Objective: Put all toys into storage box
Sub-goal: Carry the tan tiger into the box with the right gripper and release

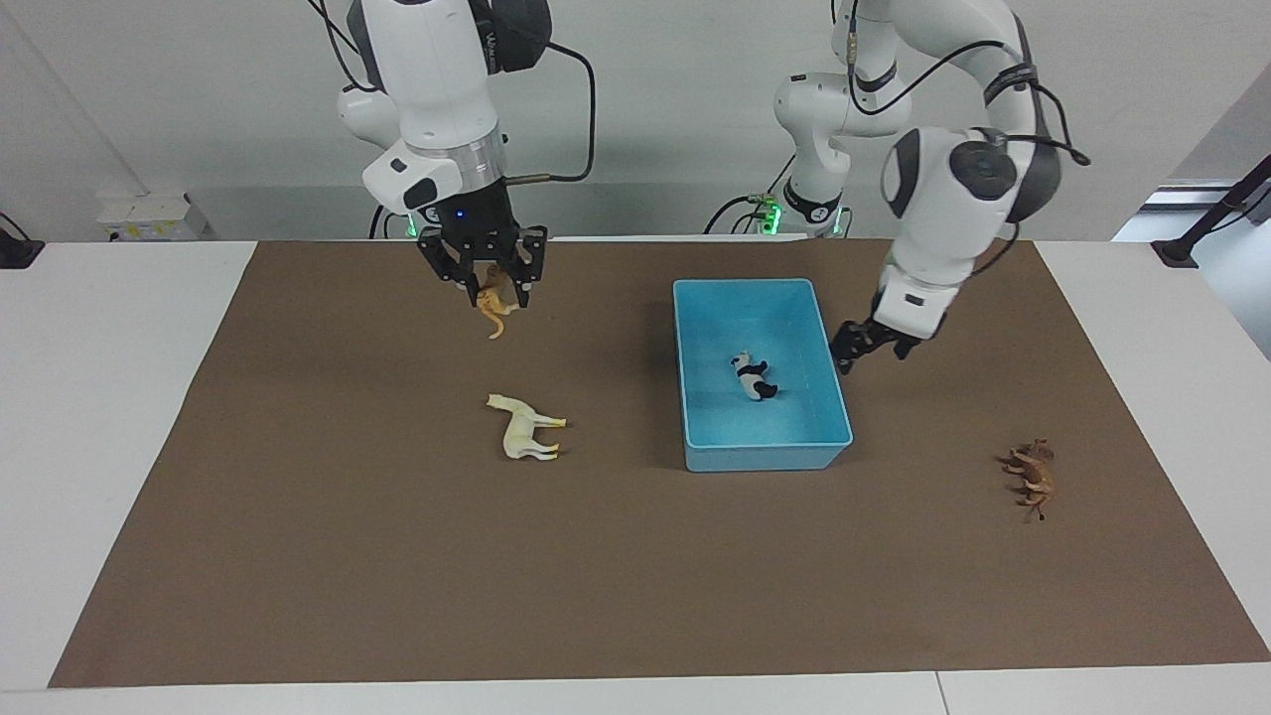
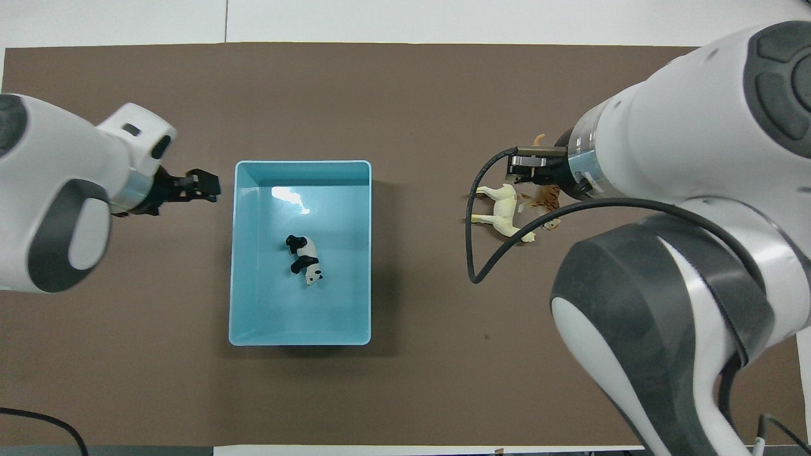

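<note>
Facing view: the right gripper (image 1: 492, 286) hangs above the brown mat (image 1: 298, 556), its jaws closed on the orange tiger (image 1: 492, 310), which dangles below the fingertips clear of the mat. The cream-white horse (image 1: 524, 429) lies on its side on the mat, farther from the robots than the tiger. The storage box (image 1: 829, 392) sits near the table's middle with the panda (image 1: 754, 377) lying inside it. The left gripper (image 1: 866, 348) hovers just beside the box wall on the left arm's side; its jaw state cannot be told. The brown lion (image 1: 1031, 477) lies toward the left arm's end of the table, well apart from the box.

Overhead view: the left gripper (image 2: 196, 187) sits beside the box (image 2: 236, 253); the panda (image 2: 304, 258) lies mid-box. The right gripper (image 2: 535, 180) covers part of the tiger (image 2: 545, 204), beside the horse (image 2: 504, 212)
</note>
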`<state>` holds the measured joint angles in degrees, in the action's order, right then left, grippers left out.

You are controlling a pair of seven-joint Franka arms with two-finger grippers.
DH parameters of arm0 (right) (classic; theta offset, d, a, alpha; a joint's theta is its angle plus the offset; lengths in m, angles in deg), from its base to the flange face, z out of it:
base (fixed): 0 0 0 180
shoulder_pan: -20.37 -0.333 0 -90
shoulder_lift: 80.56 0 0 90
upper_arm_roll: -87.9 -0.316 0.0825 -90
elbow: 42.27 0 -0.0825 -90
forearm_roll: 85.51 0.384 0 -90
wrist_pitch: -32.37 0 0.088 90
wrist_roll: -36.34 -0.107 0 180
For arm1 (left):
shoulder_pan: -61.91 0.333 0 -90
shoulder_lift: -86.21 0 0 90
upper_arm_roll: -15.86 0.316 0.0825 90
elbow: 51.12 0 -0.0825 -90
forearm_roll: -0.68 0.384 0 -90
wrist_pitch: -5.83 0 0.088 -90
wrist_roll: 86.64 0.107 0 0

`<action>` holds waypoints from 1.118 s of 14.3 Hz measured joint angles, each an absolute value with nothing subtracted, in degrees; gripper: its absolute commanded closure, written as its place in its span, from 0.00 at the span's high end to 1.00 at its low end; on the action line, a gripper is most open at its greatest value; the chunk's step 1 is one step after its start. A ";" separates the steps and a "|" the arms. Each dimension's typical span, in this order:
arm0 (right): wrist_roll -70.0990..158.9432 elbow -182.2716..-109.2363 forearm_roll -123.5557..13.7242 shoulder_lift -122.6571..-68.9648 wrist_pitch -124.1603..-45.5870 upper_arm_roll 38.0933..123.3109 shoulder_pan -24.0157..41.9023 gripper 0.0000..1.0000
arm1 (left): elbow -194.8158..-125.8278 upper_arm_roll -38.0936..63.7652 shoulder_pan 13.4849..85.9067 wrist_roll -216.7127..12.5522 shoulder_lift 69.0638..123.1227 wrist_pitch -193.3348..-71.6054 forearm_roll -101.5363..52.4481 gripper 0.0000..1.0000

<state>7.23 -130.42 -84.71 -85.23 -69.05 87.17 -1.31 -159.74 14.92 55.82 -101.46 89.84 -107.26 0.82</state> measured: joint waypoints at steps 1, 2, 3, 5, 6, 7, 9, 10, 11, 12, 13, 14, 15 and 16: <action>6.21 -130.27 -84.69 -85.23 -69.83 87.16 -2.27 0.00 | -158.07 15.06 58.95 -97.34 90.66 -106.68 0.84 1.00; 5.11 -130.23 -84.18 -85.27 -70.93 87.12 -3.34 0.00 | -156.89 15.11 61.29 -93.95 91.67 -106.61 0.86 1.00; 4.10 -130.22 -82.68 -85.44 -72.21 87.08 -4.49 0.00 | -155.84 15.13 62.86 -91.22 92.96 -106.64 0.86 1.00; 2.25 -130.05 -80.36 -86.84 -75.69 87.00 -7.34 0.00 | -153.83 15.11 64.91 -88.52 96.18 -107.43 0.91 1.00; 1.11 -129.62 -80.02 -88.30 -78.25 86.96 -9.20 0.00 | -153.39 15.07 66.04 -87.12 97.73 -108.73 0.93 1.00; -0.27 -128.88 -79.98 -90.29 -81.11 86.94 -11.24 0.00 | -153.37 15.06 67.09 -85.40 99.15 -110.06 0.94 1.00; -2.49 -127.05 -79.98 -95.11 -87.45 86.90 -15.15 0.00 | -153.36 15.06 69.07 -82.83 102.26 -112.98 0.95 1.00; -3.26 -125.73 -79.98 -97.73 -90.67 86.91 -16.88 0.00 | -153.33 15.05 69.98 -81.74 103.95 -114.76 1.21 1.00; -3.81 -124.14 -79.98 -100.22 -93.26 86.92 -18.28 0.00 | -153.26 15.05 70.72 -80.76 105.53 -116.35 2.05 1.00; -3.96 -122.51 -79.99 -102.49 -95.30 86.93 -19.26 0.00 | -152.96 15.02 71.44 -80.26 106.86 -117.41 3.26 1.00; -3.96 -120.95 -79.99 -104.64 -96.96 86.94 -19.99 0.00 | -152.19 15.01 72.15 -80.07 107.97 -117.95 4.07 1.00; -3.96 -119.48 -80.04 -106.70 -98.39 86.96 -20.66 0.00 | -150.77 15.01 72.97 -79.89 109.00 -118.01 4.27 1.00; -3.96 -118.02 -80.31 -108.95 -99.70 87.00 -21.48 0.43 | -148.88 15.02 73.83 -79.65 110.17 -118.02 4.30 1.00; -3.96 -116.88 -80.70 -110.98 -100.86 87.02 -22.29 0.99 | -147.21 15.01 74.53 -79.43 111.33 -118.09 4.30 1.00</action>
